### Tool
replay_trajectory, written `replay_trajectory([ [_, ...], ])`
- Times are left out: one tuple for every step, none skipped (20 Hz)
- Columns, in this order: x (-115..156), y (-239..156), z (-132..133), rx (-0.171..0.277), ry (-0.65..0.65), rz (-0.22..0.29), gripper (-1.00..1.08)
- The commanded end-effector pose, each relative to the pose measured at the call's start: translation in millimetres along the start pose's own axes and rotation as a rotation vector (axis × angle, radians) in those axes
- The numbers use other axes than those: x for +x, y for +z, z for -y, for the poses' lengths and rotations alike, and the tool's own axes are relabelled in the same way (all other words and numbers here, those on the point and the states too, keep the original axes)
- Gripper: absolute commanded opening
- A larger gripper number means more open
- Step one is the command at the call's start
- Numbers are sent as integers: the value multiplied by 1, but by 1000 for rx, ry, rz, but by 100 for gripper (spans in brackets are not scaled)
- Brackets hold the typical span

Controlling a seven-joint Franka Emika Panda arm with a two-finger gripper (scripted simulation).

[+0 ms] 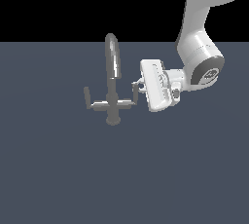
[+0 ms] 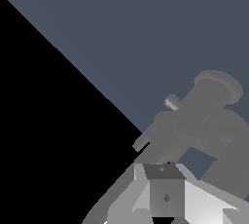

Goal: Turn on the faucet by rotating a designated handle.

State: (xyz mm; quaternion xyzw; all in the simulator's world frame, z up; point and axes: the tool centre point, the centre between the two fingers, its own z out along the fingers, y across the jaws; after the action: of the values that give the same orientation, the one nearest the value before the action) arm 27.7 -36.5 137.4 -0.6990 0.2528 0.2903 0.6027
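Observation:
The faucet (image 1: 112,79) is a small grey tap with a tall arched spout, a round base and a crossbar with two upturned levers. It stands mid-scene in the exterior view. The handle (image 1: 134,93) is the short upturned lever at the exterior view's right end of the crossbar. My gripper (image 1: 138,86) lies sideways just to the right of the handle, its fingertips right at the lever's top. The fingers look pressed together with nothing between them. I cannot tell whether they touch the lever. The wrist view shows the faucet (image 2: 194,118) close ahead of the fingers (image 2: 164,189).
The flat dark blue-grey floor (image 1: 58,169) spreads all around the faucet. My white arm (image 1: 202,52) comes down from the upper right of the exterior view. The other lever (image 1: 87,94) stands at the crossbar's left end.

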Motion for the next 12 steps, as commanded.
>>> replay_trajectory([
  [-8, -1, -3, 0, 0, 3, -100],
  [-10, -1, -4, 0, 0, 3, -100],
  [-13, -1, -6, 0, 0, 3, -100],
  [-16, -1, -7, 0, 0, 3, -100],
  [-18, -2, -8, 0, 0, 3, -100],
  [-21, -2, -10, 0, 0, 3, -100],
  [-24, -2, -11, 0, 0, 3, -100],
  [-24, -2, -11, 0, 0, 3, -100],
  [-17, -1, -12, 0, 3, -3, -100],
  [-19, -1, -15, 0, 3, -3, -100],
  [-20, -1, -18, 0, 2, -2, -100],
  [-22, -1, -21, 0, 2, -2, -100],
])
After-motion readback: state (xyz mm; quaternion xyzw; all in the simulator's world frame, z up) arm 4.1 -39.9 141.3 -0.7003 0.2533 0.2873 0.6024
